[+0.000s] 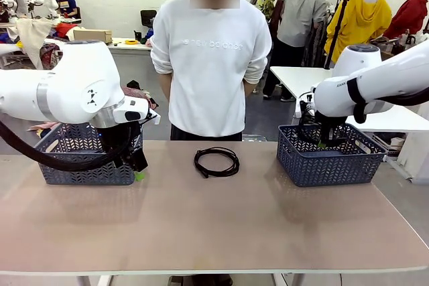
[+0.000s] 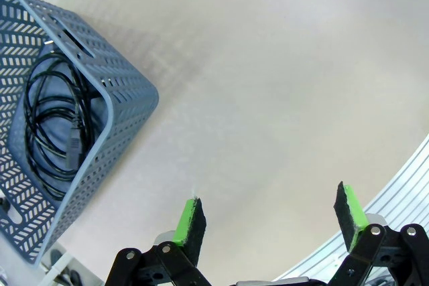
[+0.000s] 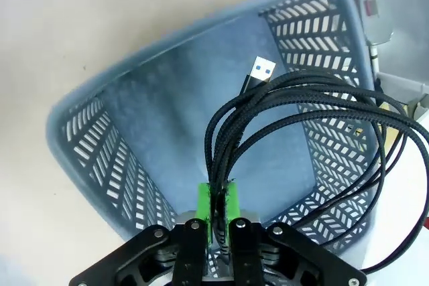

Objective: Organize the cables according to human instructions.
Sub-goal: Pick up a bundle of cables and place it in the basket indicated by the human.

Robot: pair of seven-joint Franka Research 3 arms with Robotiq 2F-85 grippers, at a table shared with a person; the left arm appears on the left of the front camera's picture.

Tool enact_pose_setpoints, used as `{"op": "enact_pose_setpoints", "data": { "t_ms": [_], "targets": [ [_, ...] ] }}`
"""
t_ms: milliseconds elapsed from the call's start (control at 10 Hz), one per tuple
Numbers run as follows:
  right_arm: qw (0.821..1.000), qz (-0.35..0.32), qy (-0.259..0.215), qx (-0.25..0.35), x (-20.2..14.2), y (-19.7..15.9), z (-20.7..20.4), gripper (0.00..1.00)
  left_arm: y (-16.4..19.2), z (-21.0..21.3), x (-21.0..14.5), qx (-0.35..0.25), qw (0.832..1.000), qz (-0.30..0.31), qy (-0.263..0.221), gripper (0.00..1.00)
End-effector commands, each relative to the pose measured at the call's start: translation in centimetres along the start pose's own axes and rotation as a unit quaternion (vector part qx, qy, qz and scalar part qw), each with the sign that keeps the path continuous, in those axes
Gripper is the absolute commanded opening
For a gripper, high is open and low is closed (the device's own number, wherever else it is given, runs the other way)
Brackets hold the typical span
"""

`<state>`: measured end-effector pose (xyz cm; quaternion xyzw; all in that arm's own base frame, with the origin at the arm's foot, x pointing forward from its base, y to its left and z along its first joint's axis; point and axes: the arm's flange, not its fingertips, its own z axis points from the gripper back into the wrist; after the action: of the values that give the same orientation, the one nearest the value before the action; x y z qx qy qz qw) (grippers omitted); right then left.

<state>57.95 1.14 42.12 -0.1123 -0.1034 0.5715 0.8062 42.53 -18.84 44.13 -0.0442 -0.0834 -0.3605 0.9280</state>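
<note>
- The right gripper (image 3: 218, 197) is clamped on the held cable (image 3: 301, 108), its green pads pressed together around several braided black strands.
- From the front, that gripper (image 1: 324, 140) is half sunk behind the right basket's rim, so its fingers are hard to make out there.
- The held cable's loops run off the right edge of the wrist view. One end shows, a silver-and-blue USB plug (image 3: 263, 70), above the basket floor. I cannot tell whether any loop touches the floor.
- The left gripper (image 2: 270, 202) stands wide apart over the table (image 2: 268, 65). From the front it (image 1: 137, 165) is mostly covered by its own arm, with one green pad showing.
- The middle cable (image 1: 216, 162) lies flat on the table as a loose round coil, beyond it and the far edge stands the person (image 1: 209, 65).
- The right basket (image 1: 328, 165) stands right of the middle cable, and the held cable hangs inside its walls (image 3: 94, 145).
- The left basket (image 1: 67, 165) stands left of the middle cable, partly behind the arm. The wrist view shows its wall (image 2: 124, 118) and the coiled cable (image 2: 53, 132) with a plug on its floor. I cannot tell whether that is one cord or more.
</note>
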Motion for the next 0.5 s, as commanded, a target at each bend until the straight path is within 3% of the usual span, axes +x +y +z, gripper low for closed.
{"op": "enact_pose_setpoints", "data": {
  "t_ms": [0,100,400],
  "targets": [
    [1.000,0.007,0.000,-0.009,-0.40,0.11,-0.39,0.10,0.10,0.28,0.01,0.000,1.000,0.002,0.003,1.00],
    [1.000,0.003,0.005,-0.011,-0.25,0.08,-0.63,0.10,0.10,0.28,0.01,0.000,1.000,0.002,0.003,1.00],
    [1.000,-0.010,-0.008,0.006,-0.38,-0.13,-0.55,0.38,0.10,0.28,0.01,0.000,1.000,0.002,0.003,1.00]
  ]
}}
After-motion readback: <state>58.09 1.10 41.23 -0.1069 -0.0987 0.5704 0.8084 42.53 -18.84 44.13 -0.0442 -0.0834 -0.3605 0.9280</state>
